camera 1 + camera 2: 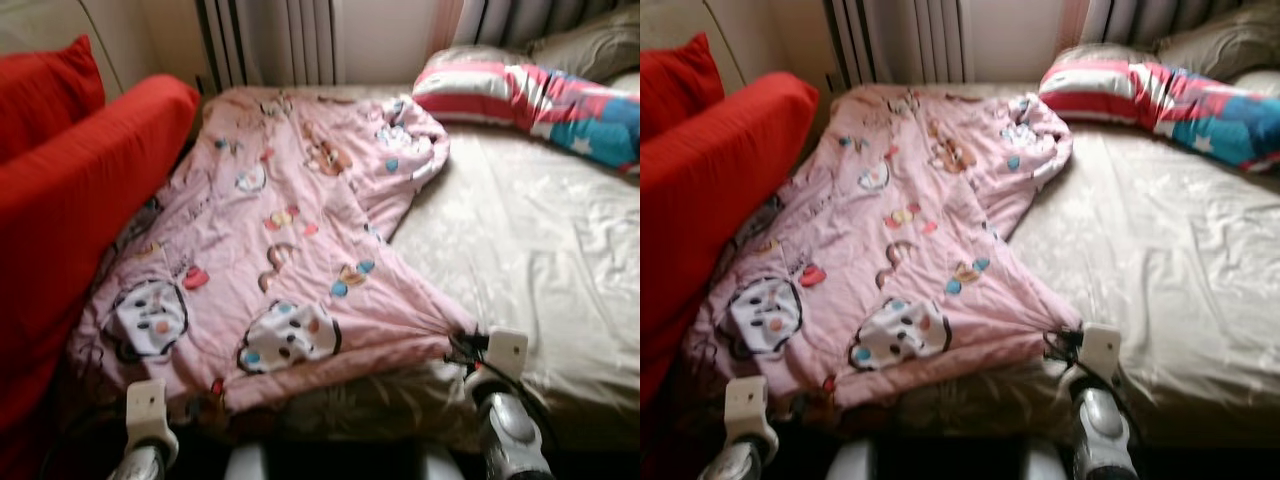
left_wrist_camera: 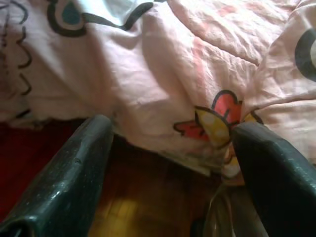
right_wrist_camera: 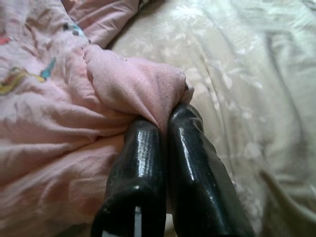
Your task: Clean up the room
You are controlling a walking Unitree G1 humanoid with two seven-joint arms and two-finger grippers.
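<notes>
Right wrist view: right gripper point(image 3: 165, 121) pinching crumpled pink quilt point(image 3: 59, 113)

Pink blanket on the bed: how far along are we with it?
Done: the right gripper has pinched one corner of the pink blanket. In hand: the left gripper sits open at the opposite edge, nothing clamped. Left: the blanket lies spread and rumpled over the beige sheet, unfolded.

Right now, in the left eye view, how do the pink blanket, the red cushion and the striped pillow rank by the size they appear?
1. pink blanket, clearly largest.
2. red cushion, though it is cut by the frame and nearer to the camera, so its true size is unsure.
3. striped pillow, smallest, but farthest away.
</notes>
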